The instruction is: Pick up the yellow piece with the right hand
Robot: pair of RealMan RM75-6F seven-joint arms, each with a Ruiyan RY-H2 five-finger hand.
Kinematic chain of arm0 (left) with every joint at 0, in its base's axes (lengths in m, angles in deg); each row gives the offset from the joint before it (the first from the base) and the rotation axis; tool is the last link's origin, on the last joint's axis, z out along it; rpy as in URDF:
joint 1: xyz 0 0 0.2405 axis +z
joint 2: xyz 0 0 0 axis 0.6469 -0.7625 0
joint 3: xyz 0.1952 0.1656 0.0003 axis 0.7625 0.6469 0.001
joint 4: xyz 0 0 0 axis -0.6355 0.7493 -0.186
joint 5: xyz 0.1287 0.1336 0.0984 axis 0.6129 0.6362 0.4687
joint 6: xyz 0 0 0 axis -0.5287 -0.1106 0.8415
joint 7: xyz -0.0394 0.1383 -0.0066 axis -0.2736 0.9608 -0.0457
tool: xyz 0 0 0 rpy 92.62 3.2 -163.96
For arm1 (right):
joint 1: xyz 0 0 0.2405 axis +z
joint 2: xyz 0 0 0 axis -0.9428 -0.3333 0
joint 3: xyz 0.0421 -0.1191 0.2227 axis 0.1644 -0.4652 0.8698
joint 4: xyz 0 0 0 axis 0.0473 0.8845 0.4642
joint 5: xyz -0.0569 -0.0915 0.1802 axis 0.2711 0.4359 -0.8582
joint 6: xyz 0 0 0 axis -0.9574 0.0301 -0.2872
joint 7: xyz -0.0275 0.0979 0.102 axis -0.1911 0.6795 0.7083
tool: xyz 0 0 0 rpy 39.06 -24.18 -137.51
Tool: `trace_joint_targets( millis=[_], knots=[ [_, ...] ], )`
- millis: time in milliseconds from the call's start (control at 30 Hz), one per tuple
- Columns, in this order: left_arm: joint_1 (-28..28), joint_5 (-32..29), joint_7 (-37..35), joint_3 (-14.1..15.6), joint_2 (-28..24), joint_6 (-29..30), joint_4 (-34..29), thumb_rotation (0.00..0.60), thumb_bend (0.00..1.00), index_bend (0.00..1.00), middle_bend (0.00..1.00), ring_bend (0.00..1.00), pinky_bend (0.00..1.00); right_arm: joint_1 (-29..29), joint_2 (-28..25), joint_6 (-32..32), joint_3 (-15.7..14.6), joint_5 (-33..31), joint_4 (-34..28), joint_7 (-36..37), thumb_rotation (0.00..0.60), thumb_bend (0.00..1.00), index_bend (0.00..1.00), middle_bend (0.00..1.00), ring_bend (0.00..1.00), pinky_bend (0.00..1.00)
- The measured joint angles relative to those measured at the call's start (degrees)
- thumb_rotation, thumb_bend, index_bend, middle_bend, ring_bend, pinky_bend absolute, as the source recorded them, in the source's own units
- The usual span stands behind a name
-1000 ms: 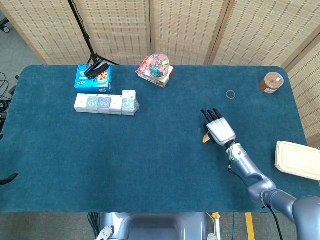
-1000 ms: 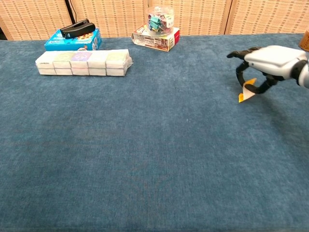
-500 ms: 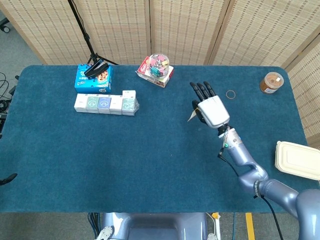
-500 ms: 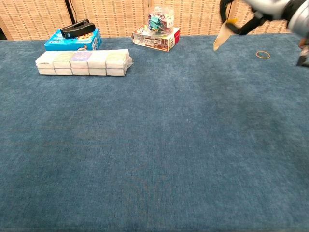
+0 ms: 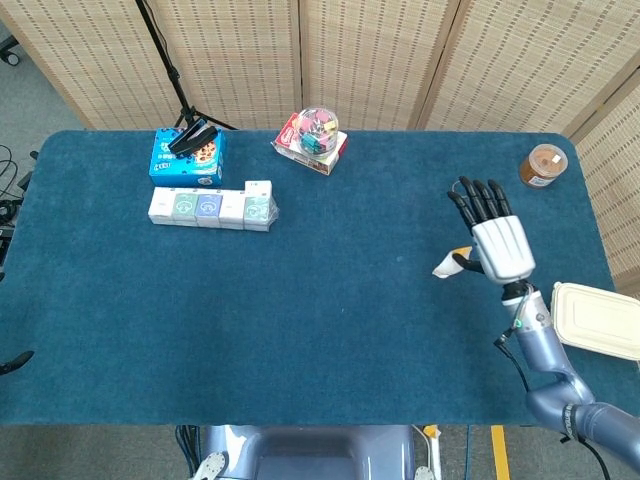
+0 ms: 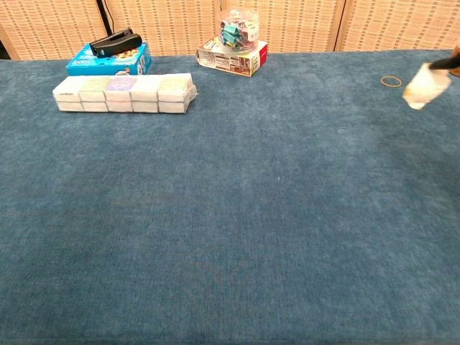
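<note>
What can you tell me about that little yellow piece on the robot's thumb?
The yellow piece is small, thin and flat, like a card or chip. From above it looks pale, with a yellow-orange edge near the fingers; in the chest view it is blurred and cream-coloured. One end clings to the open right hand's thumb, and the rest sticks out sideways toward the table's middle. It appears lifted clear of the blue table, near the right side. Nothing else touches it.

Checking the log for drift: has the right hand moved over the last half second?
Yes. The right hand, with the yellow piece on its thumb, swung right and toward the robot, away from the candy jar, nearer the white lidded box.
</note>
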Motion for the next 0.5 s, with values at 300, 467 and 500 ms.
trace_joint_targets(
  millis=[300, 467, 500],
  knots=[
    [0.3, 1.0, 0.2, 0.4, 0.2, 1.1, 0.3, 0.6, 0.0, 0.0, 0.0, 0.0, 0.0, -9.2, -3.1, -7.9, -2.7, 0.0, -4.2, 6.5, 0.6, 0.0, 0.1, 0.0, 0.0, 0.0],
    [0.9, 1.2, 0.5, 0.4, 0.4, 2.2, 0.4, 0.6, 0.0, 0.0, 0.0, 0.0, 0.0, -13.5, -5.7, -9.9, -5.5, 0.7, -6.3, 6.0, 0.6, 0.0, 0.09, 0.0, 0.0, 0.0],
    [1.0, 1.2, 0.6, 0.4, 0.4, 2.4, 0.4, 0.6, 0.0, 0.0, 0.0, 0.0, 0.0, -14.0, -6.2, -9.8, -5.9, 0.6, -6.9, 5.1, 0.6, 0.0, 0.09, 0.0, 0.0, 0.0]
  ],
)
